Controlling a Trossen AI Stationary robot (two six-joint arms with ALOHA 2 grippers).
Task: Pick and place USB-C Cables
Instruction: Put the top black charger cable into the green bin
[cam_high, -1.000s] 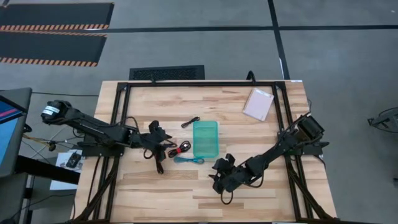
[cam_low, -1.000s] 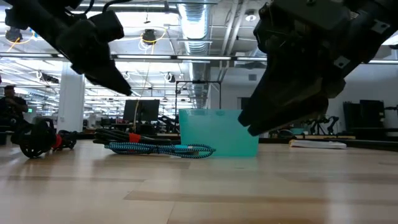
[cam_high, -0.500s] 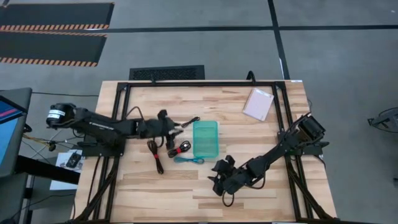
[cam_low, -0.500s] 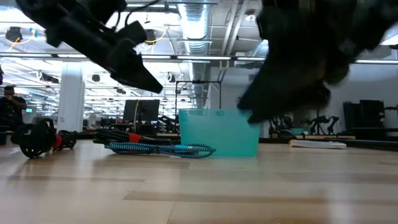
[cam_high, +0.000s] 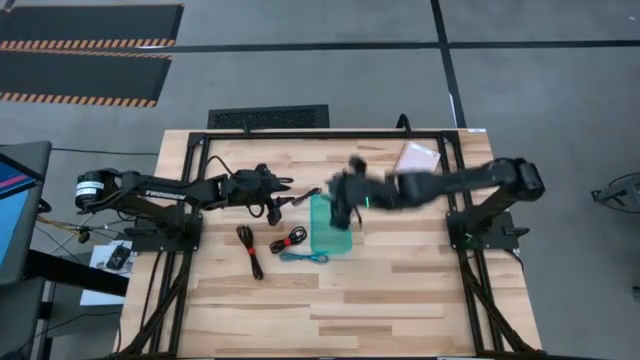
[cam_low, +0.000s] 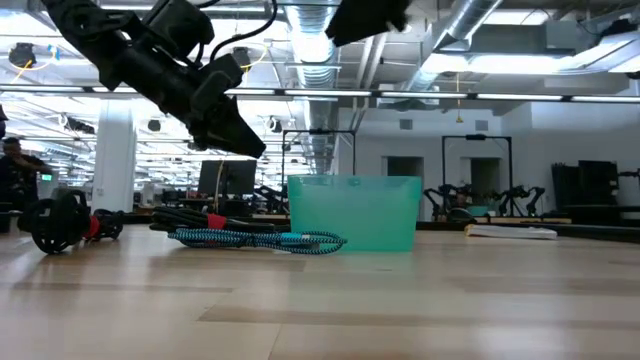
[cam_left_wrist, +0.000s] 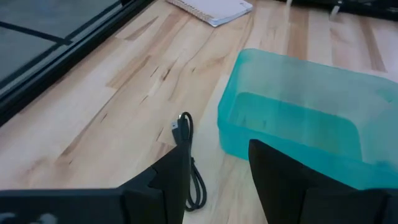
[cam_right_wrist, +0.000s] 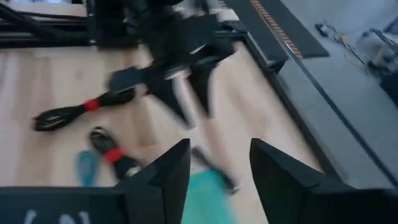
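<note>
Left fingers (cam_high: 278, 197): spread and empty, hanging over the worktop (cam_high: 400, 290) just beside the plain black cable (cam_high: 306, 196) that lies off the tray's far corner.
Right fingers (cam_high: 345, 210): spread, holding nothing, raised above the teal tray (cam_high: 330, 232).
Cables: 4 in sight, all on the wood to my left of the tray. The plain black one is alone toward the back; a long black one with a red tie (cam_high: 249, 248), a coiled black one with a red tie (cam_high: 289, 240) and a teal-blue one (cam_high: 303, 257) sit nearer the front.
Tray: my left wrist view shows its inside bare, so I judge no cable is placed yet.
Step in hand: the approach to a first pick, as I read it, with my left arm lined up on the plain black cable.
Next move: hold my left fingers where they are while my right arm swings over to the tray's far end, near that cable.
View differences: only the left wrist view shows that cable's plug (cam_left_wrist: 176, 127). The low view hides the cable but shows my left fingers well clear of the wood.
</note>
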